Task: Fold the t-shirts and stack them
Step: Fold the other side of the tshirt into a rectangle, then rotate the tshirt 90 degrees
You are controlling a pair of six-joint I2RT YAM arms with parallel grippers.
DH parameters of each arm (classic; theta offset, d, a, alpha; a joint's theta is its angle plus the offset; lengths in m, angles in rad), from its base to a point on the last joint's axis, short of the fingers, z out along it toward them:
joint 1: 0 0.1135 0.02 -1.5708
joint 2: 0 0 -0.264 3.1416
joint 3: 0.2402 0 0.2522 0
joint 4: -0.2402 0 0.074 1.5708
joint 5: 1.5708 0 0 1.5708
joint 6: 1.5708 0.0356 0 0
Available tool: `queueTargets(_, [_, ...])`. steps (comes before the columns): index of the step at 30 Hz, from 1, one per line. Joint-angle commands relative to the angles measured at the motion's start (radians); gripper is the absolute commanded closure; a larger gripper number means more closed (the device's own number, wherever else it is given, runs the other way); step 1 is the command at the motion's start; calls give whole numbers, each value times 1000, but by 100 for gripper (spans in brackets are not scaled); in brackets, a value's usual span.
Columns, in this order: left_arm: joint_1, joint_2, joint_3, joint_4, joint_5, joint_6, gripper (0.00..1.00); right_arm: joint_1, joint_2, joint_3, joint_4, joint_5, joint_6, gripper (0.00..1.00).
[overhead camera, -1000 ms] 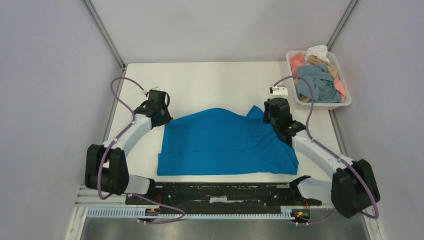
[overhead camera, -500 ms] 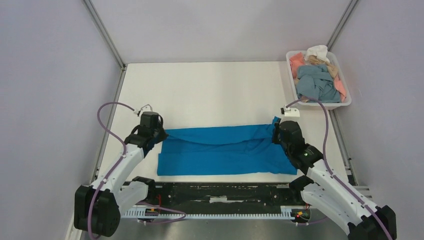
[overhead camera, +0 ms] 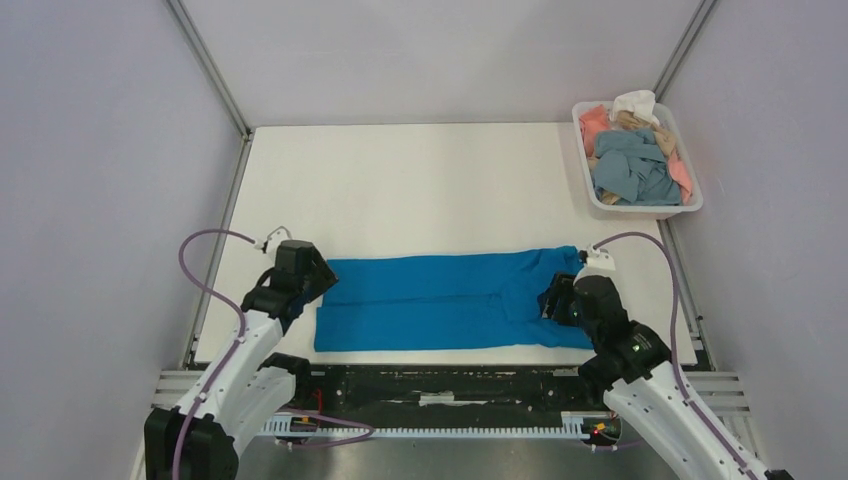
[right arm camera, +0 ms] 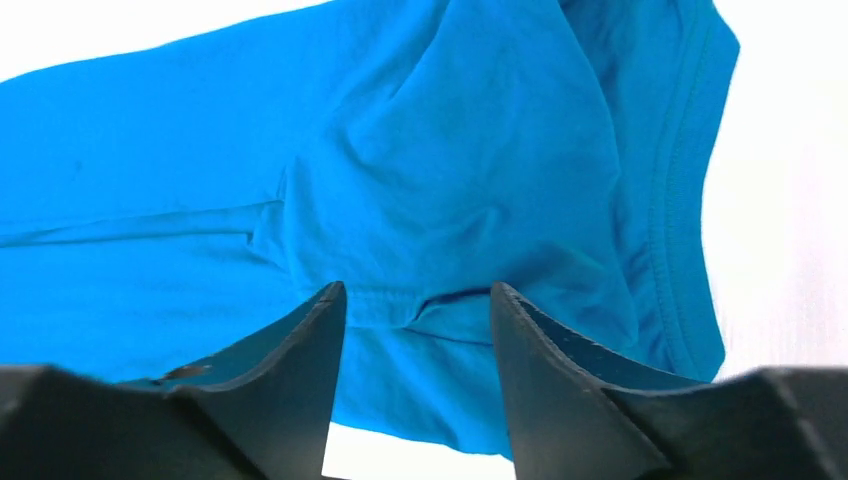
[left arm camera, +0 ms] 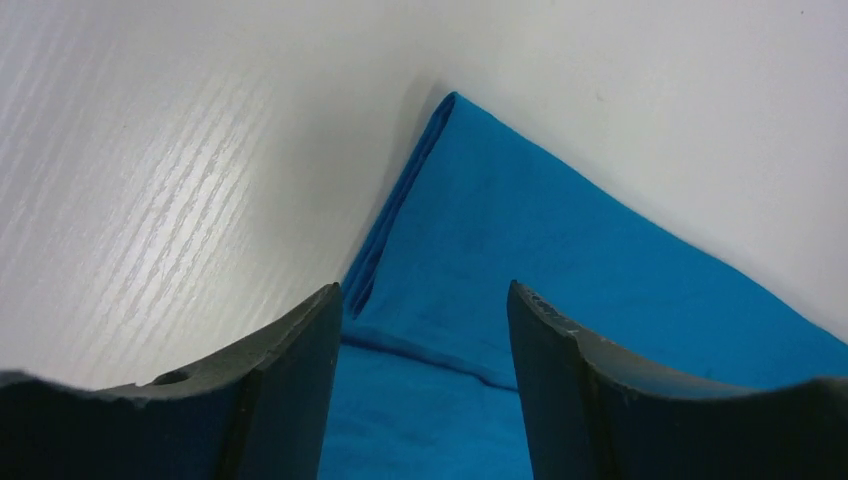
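A bright blue t-shirt (overhead camera: 440,300) lies folded lengthwise into a long flat band near the table's front edge. My left gripper (overhead camera: 318,285) hovers open over its left end; in the left wrist view the fingers (left arm camera: 425,290) straddle the folded corner of the cloth (left arm camera: 560,250), gripping nothing. My right gripper (overhead camera: 553,300) stands open over the right end, with the sleeve and collar of the shirt (right arm camera: 400,150) beneath its fingers (right arm camera: 416,290), and holds nothing. Grey-blue, salmon pink, tan and white t-shirts (overhead camera: 630,165) are heaped in the tray.
The white plastic tray (overhead camera: 690,208) sits at the table's back right corner. A black rail (overhead camera: 430,385) with the arm bases runs along the near edge. Walls with metal posts close in the left, right and back sides.
Both grippers moved toward the table's near edge, then opened and let go. Both arms now sit lower and nearer the front.
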Motion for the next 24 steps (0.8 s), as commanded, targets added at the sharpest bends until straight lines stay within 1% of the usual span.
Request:
queueTargets(1, [-1,-65,70,-89,-70,-85,29,6,-117,34,-85,-11,46,39])
queueTargets(2, [-1,-82,76,-100,-70,-90,23,5,-138,44,-78,5,36,35])
queueTargets(3, [-1,-100,81,-102,-65,-90,22,5,-157,49,-65,15,27,25])
queueTargets(4, [-1,-111,88,-102,-51,-89,22,6,-166,53,-47,17,15,10])
queueTargets(5, [-1,-119,94,-100,-32,-86,21,5,-170,59,-22,11,-6,2])
queueTargets(7, [-1,-113,107,-74,37,-70,20,5,-159,60,23,11,-33,2])
queueTargets(9, [-3,-87,99,-12,148,-63,20,5,-131,42,92,9,-40,2])
queueTargets(11, [-13,-30,82,88,249,-61,20,6,-71,21,187,-16,-48,2])
queueTargets(13, [-45,39,74,160,313,-63,19,6,8,6,305,-43,-57,2])
queueTargets(15, [-89,111,82,199,307,-62,19,6,110,12,411,-49,-58,2])
queueTargets(17, [-128,182,91,230,284,-55,19,6,226,25,483,-56,-54,2])
queueTargets(20, [-150,282,114,244,250,-39,18,5,410,47,516,-59,-31,2])
queueTargets(23, [-150,352,129,243,197,-9,18,3,520,35,518,18,-33,2])
queueTargets(24, [-150,366,134,237,181,-2,18,2,548,26,516,69,-26,2])
